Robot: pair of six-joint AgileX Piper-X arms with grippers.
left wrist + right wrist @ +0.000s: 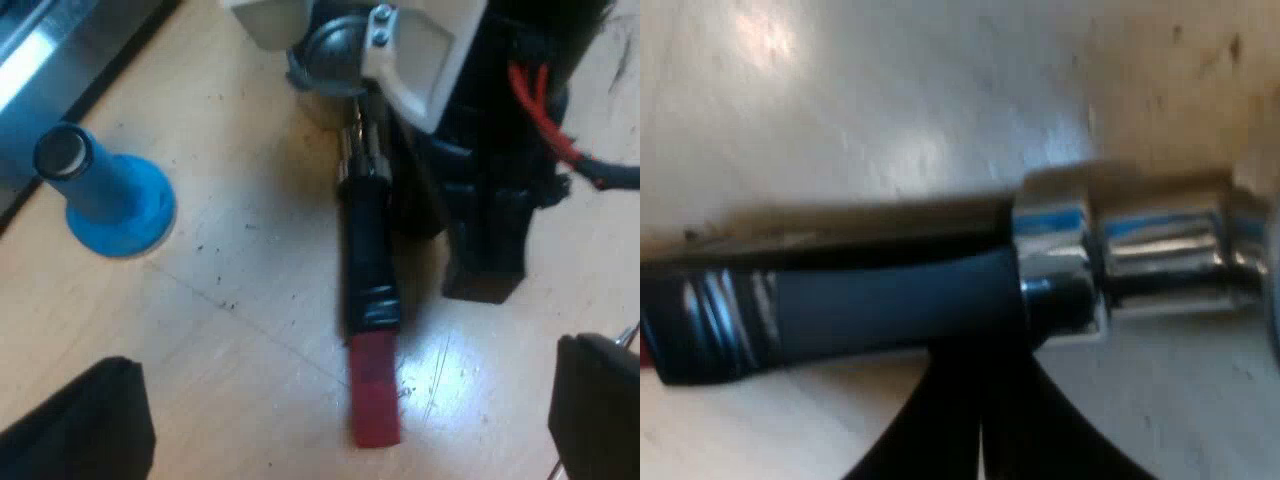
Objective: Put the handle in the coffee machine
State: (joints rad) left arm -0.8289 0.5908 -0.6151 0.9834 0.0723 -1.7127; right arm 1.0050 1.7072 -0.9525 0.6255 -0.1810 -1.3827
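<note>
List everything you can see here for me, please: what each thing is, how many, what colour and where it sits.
Holder: one, metal with a dark handle ending in red, lying loose on the table.
Tamper: one, blue, standing on the table, apart from the holder.
Metal edge: one, silver and dark, beside the tamper; probably the machine's base, but I cannot tell for sure.
Table: one, light wood, under everything.
Right gripper: one, black, at the holder's handle near its metal neck.
Left gripper: one, black, open, hovering over the handle's red end.
</note>
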